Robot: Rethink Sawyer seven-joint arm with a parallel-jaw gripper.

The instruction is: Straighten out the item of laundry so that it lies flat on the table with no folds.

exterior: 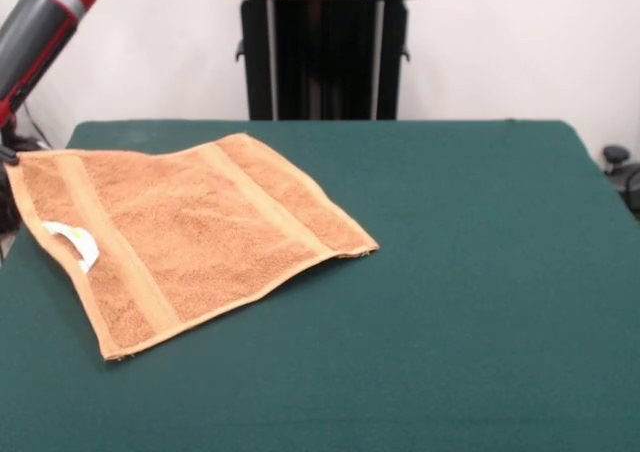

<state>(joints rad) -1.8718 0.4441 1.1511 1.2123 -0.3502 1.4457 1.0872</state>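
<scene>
On the green bench, by its left edge, the towel is laid almost flat, so only small bumps should be gently smoothed out; the pincer is hidden, so its state cannot be told.

Rough terry-cloth towel with flat woven bands, matt felt-like table cloth
</scene>
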